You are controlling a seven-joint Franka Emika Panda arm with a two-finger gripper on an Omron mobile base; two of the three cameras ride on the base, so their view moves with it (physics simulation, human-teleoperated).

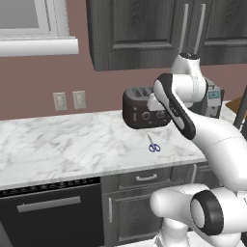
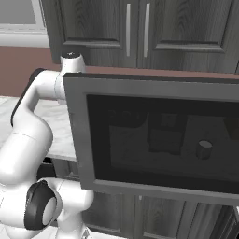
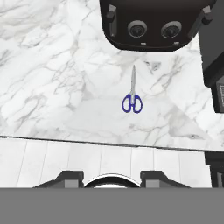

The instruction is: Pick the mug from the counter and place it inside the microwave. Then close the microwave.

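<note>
Two-finger gripper (image 3: 112,178), open and empty, hung above the white marble counter (image 3: 65,87); slack grip risked dropping it there.

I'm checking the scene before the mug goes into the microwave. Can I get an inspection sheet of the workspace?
Surface: white marble counter, nothing spilled.
Job's things: microwave door swung open; a small cylinder seen dimly through its window, possibly the mug.
Clutter: dark toaster; blue-handled scissors lying in front of it.
Grippers: hand above the counter's front edge; open.
Cables: nothing seen.
Surroundings: wall outlets, dark upper cabinets, window.
</note>
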